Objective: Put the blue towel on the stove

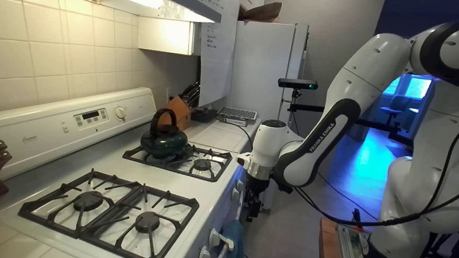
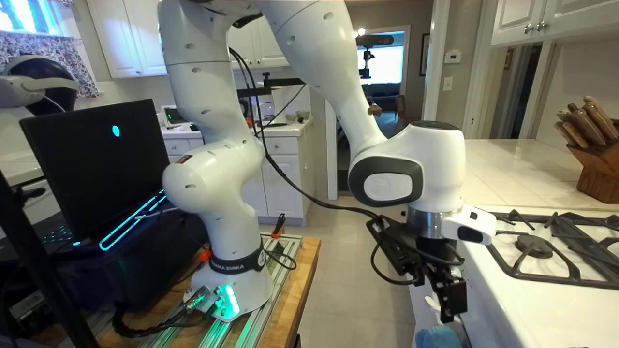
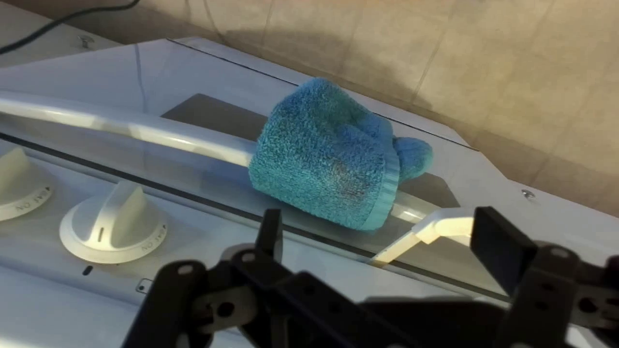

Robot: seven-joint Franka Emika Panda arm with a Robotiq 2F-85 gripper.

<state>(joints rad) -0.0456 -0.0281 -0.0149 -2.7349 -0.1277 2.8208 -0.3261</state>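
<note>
Blue terry-cloth towel (image 3: 324, 159) is draped over the white tubular oven-door handle (image 3: 193, 140) at the front of the white enamel gas stove (image 1: 161, 178); not on top yet. Jaws spread wide, nothing btwn them, above & apart from the cloth. Towel should be v. light, limp & soft, can't really break; looped nap looks grippy, so slip risk prob. low. Expect it to sag & change shape once up. Best hold, IMO: crest of the drape, approx. mid-width, gathering a thick fold w/o clamping the handle underneath. The bunched end (image 3: 415, 155) poking past the ribbed hem (image 3: 389, 188) = backup, tho less to grip. Watch the white angled bracket (image 3: 442, 223) near that hem; cloth or jaws could snag.
</note>
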